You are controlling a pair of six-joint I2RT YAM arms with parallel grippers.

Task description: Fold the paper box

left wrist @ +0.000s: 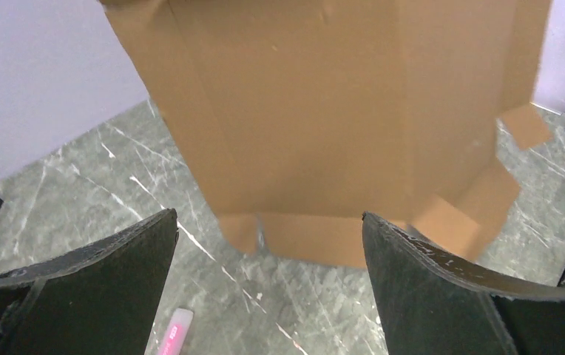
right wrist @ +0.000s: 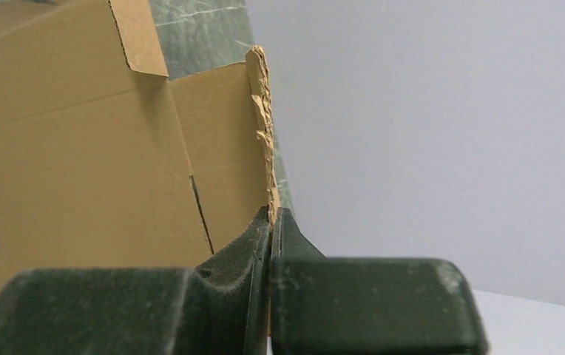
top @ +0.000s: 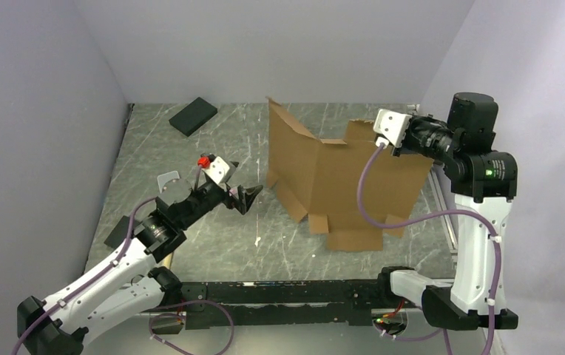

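The paper box (top: 339, 181) is a brown die-cut cardboard sheet standing nearly upright on the table, its lower flaps resting on the marble surface. My right gripper (right wrist: 271, 214) is shut on the box's frayed top right edge (right wrist: 263, 118) and holds it up; in the top view that wrist (top: 394, 133) sits in front of the upper right corner. My left gripper (top: 248, 198) hovers well above the table, left of the box, open with nothing between its fingers (left wrist: 117, 259). In the left wrist view the box (left wrist: 324, 111) fills the area ahead, a short way off.
A black rectangular pad (top: 193, 116) lies at the back left of the table. A small pink-and-white item (left wrist: 174, 334) lies on the marble below the left gripper. Grey walls close in on three sides. A metal rail (top: 442, 214) runs along the table's right edge.
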